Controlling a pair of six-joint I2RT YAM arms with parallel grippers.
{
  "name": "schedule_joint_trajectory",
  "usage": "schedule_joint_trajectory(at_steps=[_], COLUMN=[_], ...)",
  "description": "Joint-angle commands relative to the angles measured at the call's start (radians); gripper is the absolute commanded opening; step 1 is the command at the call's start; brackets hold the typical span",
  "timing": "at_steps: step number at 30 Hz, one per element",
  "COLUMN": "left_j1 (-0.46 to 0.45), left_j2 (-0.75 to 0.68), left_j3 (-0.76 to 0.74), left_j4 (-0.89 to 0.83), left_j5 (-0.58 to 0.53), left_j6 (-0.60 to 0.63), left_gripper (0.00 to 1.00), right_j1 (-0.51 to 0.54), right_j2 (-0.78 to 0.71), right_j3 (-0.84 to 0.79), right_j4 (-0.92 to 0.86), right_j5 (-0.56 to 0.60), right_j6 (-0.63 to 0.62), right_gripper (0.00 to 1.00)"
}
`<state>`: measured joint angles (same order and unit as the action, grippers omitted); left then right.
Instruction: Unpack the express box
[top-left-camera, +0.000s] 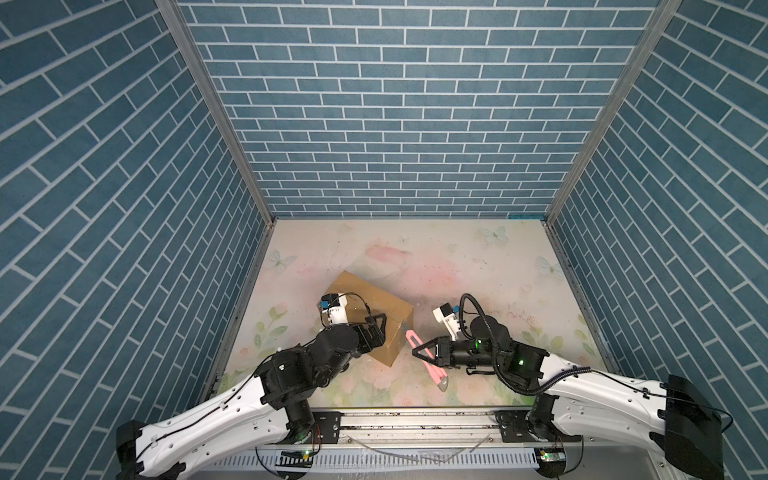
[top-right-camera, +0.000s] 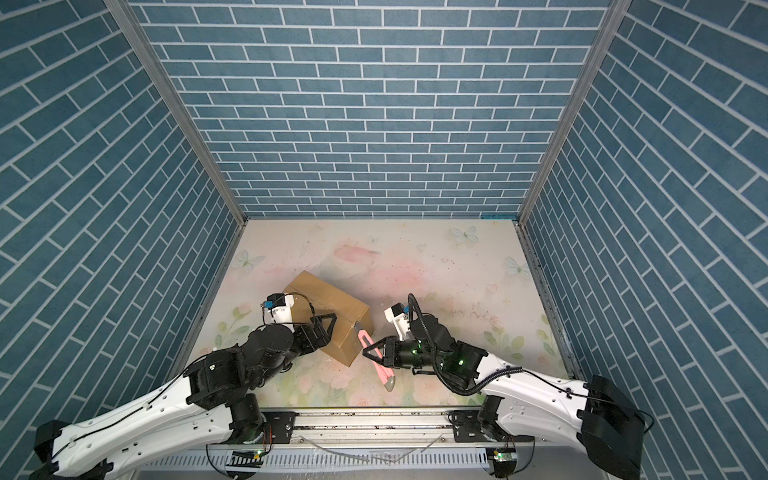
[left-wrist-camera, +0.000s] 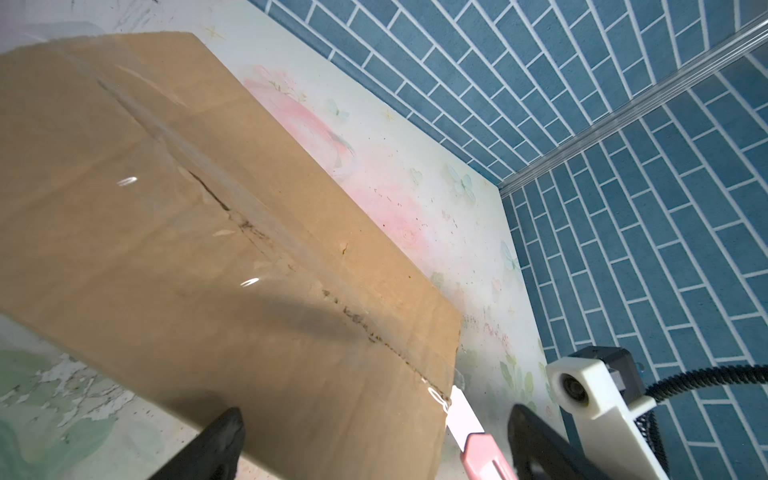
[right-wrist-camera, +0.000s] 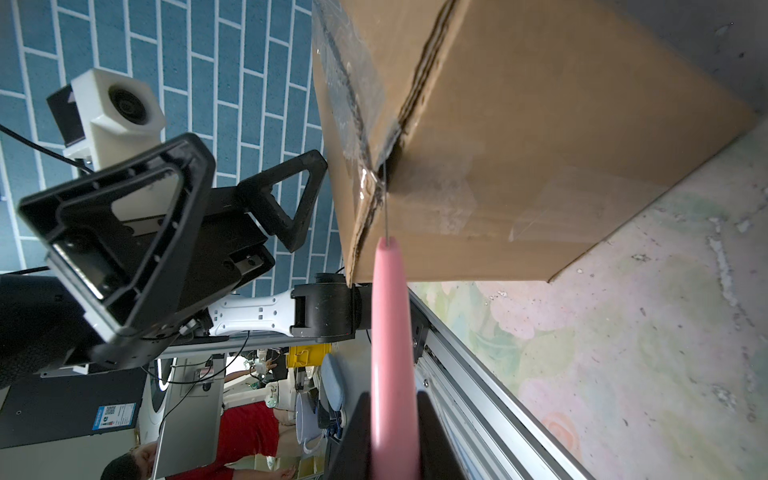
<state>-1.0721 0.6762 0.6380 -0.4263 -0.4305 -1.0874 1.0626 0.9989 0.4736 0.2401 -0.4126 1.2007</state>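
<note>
I have the right gripper (top-left-camera: 420, 352) pinching the pink knife (top-left-camera: 437, 374) at mid-handle. Its blade (left-wrist-camera: 462, 409) touches the end of the taped seam (left-wrist-camera: 216, 199) on the express box (top-left-camera: 386, 309). The box lies skewed, left of centre on the tabletop (top-left-camera: 478, 266). The left gripper (top-left-camera: 376, 329) is spread wide over that same box end, clear of the knife.

box (top-left-camera: 386, 301): matt brown corrugated cardboard
tape (left-wrist-camera: 195, 166): clear, glossy, wrinkled
knife (right-wrist-camera: 390, 324): smooth pink plastic
table (left-wrist-camera: 66, 386): printed, scuffed, flaking
</note>
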Motion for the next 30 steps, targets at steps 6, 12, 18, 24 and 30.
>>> schedule_joint_trajectory(at_steps=[6,12,18,24,30], left_j1=[-0.127,-0.222,-0.222,-0.222,-0.225], left_j2=[0.005,0.032,0.017,0.022,0.078], left_j3=[0.056,0.048,-0.053,-0.114,-0.149], left_j4=[-0.172,-0.264,-0.036,0.128,0.268], left_j5=[-0.163,-0.254,-0.281,-0.285,-0.287], left_j6=[-0.179,-0.386,-0.35,-0.329,-0.322], left_gripper=[1.0,1.0,1.0,1.0,1.0], right_j1=[0.007,0.007,0.007,0.008,0.011], right_j2=[0.009,-0.001,-0.001,0.03,0.042], right_j3=[0.002,0.006,0.018,0.035,0.047], right_j4=[0.021,0.006,-0.012,0.009,0.039], right_j5=[-0.006,-0.004,-0.017,-0.041,-0.062], right_j6=[0.017,0.012,0.006,0.006,0.008], right_gripper=[0.0,0.0,0.0,0.0,0.0])
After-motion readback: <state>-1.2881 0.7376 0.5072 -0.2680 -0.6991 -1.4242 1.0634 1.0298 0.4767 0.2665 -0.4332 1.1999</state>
